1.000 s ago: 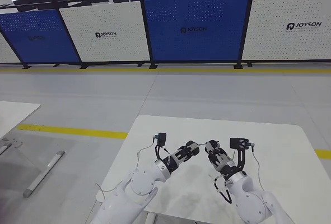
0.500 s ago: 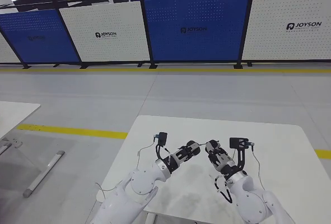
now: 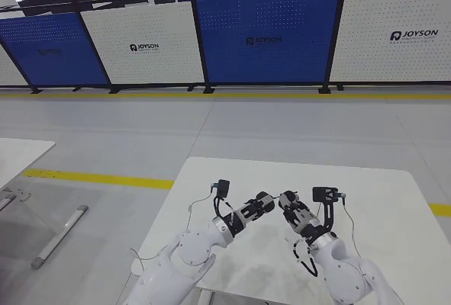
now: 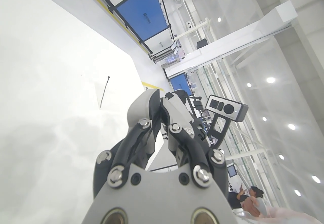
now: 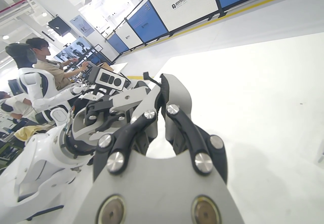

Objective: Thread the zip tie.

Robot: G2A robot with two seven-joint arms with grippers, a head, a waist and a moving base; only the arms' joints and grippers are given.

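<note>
A: Where's the zip tie (image 5: 147, 76) right now?

B: Pinched in the right end effector (image 5: 162, 83), which is closed on the strap. The square head pokes out past the tips toward the left end effector (image 4: 159, 98). The two meet almost tip to tip above the middle of the white surface (image 3: 378, 191).

A: And the left one?

B: Closed tight. I can't tell whether it grips anything.

A: How should the threading go?

B: I'd say the head has to be held steady, with its slot square to the tail. A thin, springy strap will likely buckle if it is pushed at a slant, so feed it slowly and straight, with small corrections.

A: Anything else around?

B: A second tie (image 4: 104, 92) lies flat on the surface near the middle, close to both. Past the far edge there's grey floor (image 3: 286, 130) with a yellow line (image 3: 95, 179), then blue and white panels (image 3: 267, 42). Another table (image 3: 11, 152) stands at the left.
</note>
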